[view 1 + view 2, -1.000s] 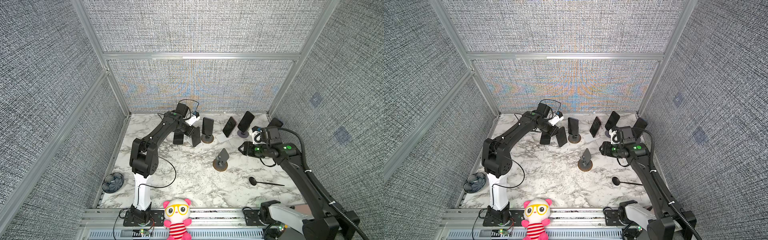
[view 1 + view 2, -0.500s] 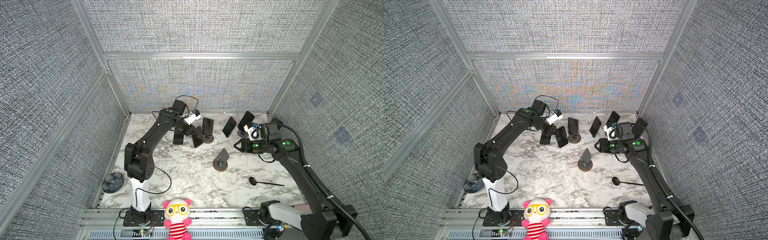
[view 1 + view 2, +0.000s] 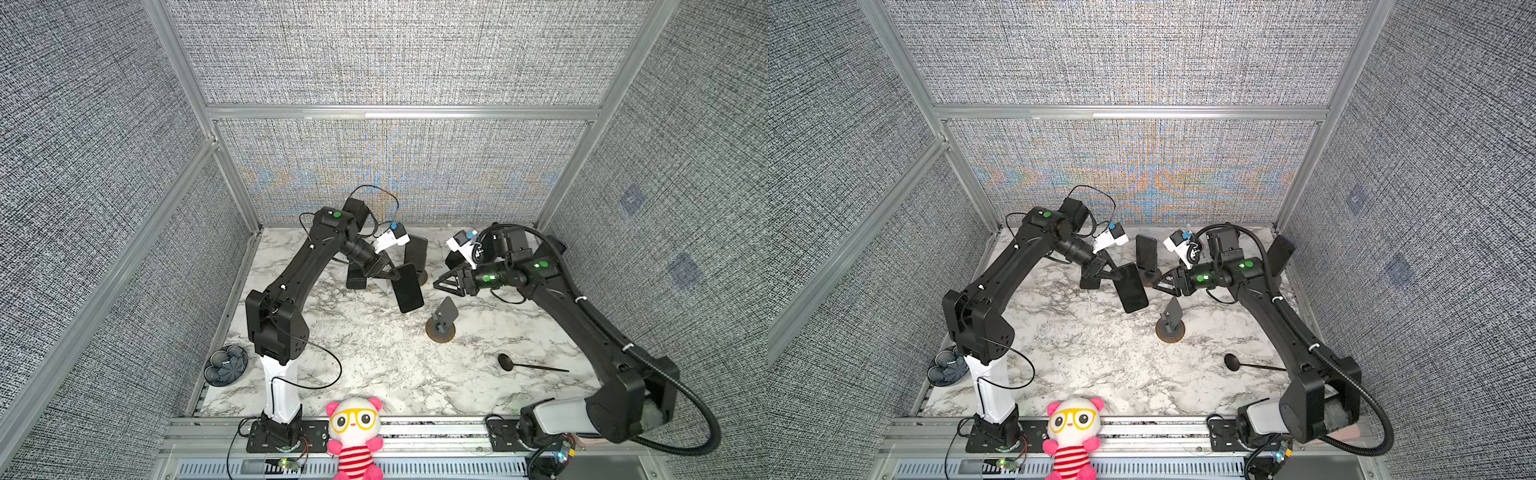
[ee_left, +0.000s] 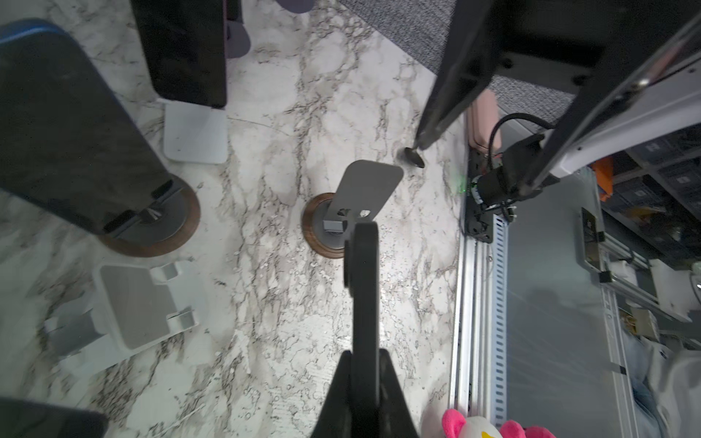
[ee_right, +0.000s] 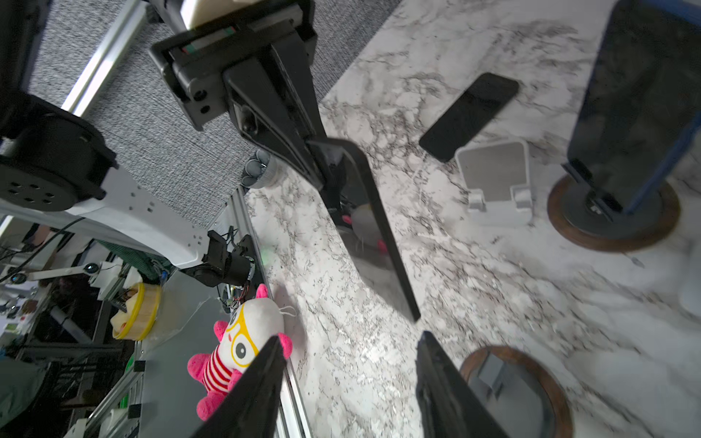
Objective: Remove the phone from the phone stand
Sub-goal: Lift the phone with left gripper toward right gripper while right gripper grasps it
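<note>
A: Left hand [image 3: 390,275]?

B: Clamped on the top end of the phone [image 3: 409,291]. Edge-on between the fingers [image 4: 335,398] in the left wrist view.

A: And the phone itself?

B: Off every stand, hanging tilted over the counter [image 3: 374,365], a little toward 12 o'clock from the middle in both top views. Lower end well above the marble, not touching.

A: Nearest stand?

B: Bare white stand [image 5: 493,170], just beside the phone at 9 o'clock and apart from it. Farther out the same way, a second phone [image 5: 470,113] lying flat on the counter.

A: Anything else close by?

B: At 5 o'clock of the held phone, a bare round stand [image 3: 441,322] with a wooden rim. At 12 o'clock, a third phone [image 3: 417,251] propped upright on a round base of the same kind.

A: Right hand [image 3: 438,282]?

B: At 3 o'clock of the held phone, pointed toward it, near but not touching. Jaws well apart, gripping nothing, as plain in the right wrist view.

A: Farther off?

B: Black spoon [image 3: 505,361] at 4 o'clock on the counter, plush toy [image 3: 355,428] at 6 o'clock on the front rail.
</note>
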`<state>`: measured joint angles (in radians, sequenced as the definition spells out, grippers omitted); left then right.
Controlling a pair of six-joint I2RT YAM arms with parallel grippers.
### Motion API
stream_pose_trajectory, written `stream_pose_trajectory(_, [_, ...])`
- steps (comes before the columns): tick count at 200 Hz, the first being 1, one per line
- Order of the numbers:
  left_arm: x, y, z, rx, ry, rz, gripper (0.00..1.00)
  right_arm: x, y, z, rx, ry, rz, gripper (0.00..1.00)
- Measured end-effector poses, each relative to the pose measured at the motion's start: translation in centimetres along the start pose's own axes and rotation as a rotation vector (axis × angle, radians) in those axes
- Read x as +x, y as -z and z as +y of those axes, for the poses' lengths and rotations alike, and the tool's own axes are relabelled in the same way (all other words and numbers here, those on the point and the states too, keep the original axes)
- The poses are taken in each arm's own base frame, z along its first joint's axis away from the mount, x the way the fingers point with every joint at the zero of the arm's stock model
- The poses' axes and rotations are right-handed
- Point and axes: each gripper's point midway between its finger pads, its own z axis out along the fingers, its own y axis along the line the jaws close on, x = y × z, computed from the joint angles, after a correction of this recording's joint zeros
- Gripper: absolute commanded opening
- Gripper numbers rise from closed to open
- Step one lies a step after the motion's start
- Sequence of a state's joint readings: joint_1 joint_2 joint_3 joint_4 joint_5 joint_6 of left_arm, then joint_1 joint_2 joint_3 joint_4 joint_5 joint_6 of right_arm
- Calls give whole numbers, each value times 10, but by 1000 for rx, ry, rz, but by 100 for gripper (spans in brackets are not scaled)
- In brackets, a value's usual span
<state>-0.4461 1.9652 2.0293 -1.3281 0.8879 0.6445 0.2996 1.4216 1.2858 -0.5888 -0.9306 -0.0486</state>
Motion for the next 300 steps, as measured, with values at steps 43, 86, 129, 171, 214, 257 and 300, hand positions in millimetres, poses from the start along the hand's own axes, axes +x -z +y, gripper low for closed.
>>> stream_pose_trajectory(43, [-2,2,-17,83,-39,-28,0,-7,-20,7,-144,64,-15,57])
stream_pose_trajectory(86, [-5,0,-17,103,-53,-45,0,4,-36,11,-221,68,8,48])
stream_pose_trajectory(129, [-8,0,-18,112,-60,-61,0,12,-47,6,-252,51,22,16])
stream_pose_trajectory(171, [-7,-3,-15,130,-6,-82,12,12,-48,7,-257,63,6,0])
stream_pose_trajectory(214, [-5,-8,-3,52,26,-117,87,-2,-35,14,-208,55,-25,0])
stream_pose_trajectory(257, [9,-2,6,-43,90,-241,89,-9,-8,-1,-130,8,-93,0])
stream_pose_trajectory(300, [-7,-12,10,32,162,-449,84,-16,-6,-10,-134,-43,-147,0])
